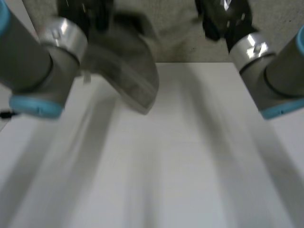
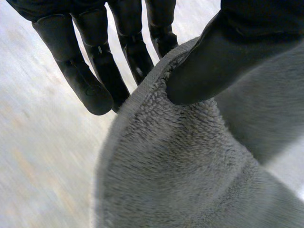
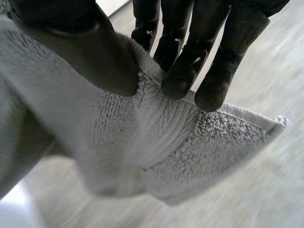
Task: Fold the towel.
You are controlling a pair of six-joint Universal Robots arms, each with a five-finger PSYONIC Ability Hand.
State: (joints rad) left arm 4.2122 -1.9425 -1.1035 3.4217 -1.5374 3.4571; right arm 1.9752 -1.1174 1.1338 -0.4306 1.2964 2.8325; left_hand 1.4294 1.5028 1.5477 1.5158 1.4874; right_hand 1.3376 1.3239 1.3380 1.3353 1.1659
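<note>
A grey fluffy towel (image 1: 135, 83) hangs lifted above the far end of the table, between my two raised hands. In the left wrist view my left hand (image 2: 213, 61) pinches the towel (image 2: 190, 166) at its edge, thumb on one side and fingers (image 2: 90, 80) behind it. My right hand (image 3: 95, 52) grips the towel (image 3: 190, 156) the same way, close to a corner (image 3: 280, 121), with its fingertips (image 3: 178, 80) pressing the hem against the thumb. In the head view the left hand (image 1: 90, 14) and right hand (image 1: 223, 19) are high over the far table edge.
The white table (image 1: 180, 156) stretches from the arms toward the near edge. My left arm (image 1: 33, 71) and right arm (image 1: 275, 80) flank it. Beyond the far edge stands a speckled wall (image 1: 280, 14).
</note>
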